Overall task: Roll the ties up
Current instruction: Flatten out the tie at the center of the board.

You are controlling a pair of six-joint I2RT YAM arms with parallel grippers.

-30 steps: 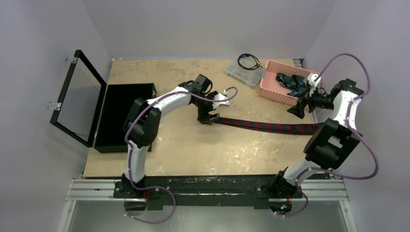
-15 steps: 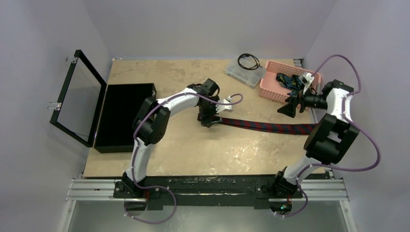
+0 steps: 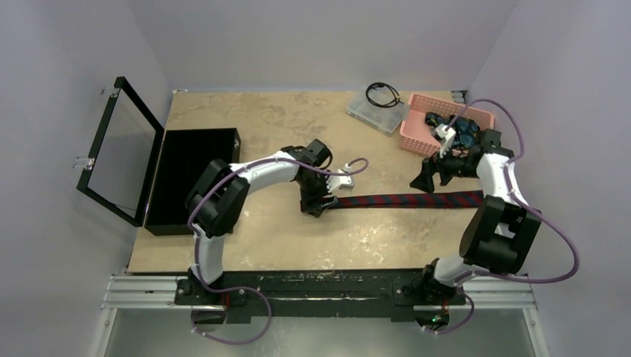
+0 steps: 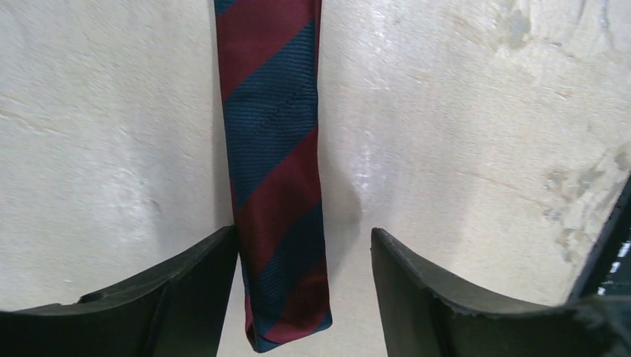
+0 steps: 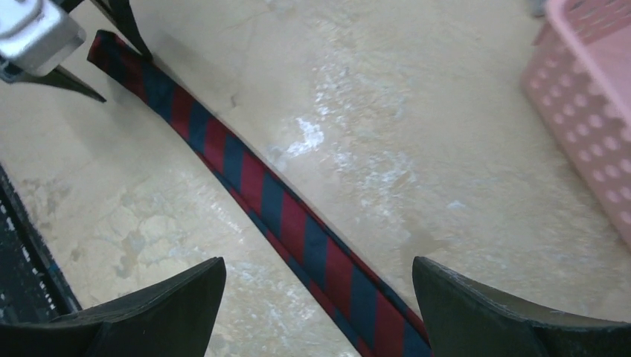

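Observation:
A maroon tie (image 3: 409,199) with navy diagonal stripes lies stretched flat across the table, from the middle to the right edge. My left gripper (image 3: 318,202) sits low over its left end. In the left wrist view that tie (image 4: 271,149) end lies between the jaws of the left gripper (image 4: 303,234). The left finger (image 4: 201,282) touches its edge, and the right finger stands apart, so it is open. My right gripper (image 3: 428,175) hangs wide open above the tie's right half. In its view, the tie (image 5: 245,175) runs diagonally under the right gripper (image 5: 318,262). Dark blue ties (image 3: 455,126) lie in the pink basket.
The pink basket (image 3: 417,140) stands at the back right. Beside it is a clear plastic box (image 3: 376,113) with a black coiled cable on it. An open black case (image 3: 190,178) stands at the left edge with its lid (image 3: 123,149) raised.
The left gripper has moved nearer with its jaws narrowing round the tie's end, and the tie has shifted with it. The right gripper has swung left from the basket to above the tie.

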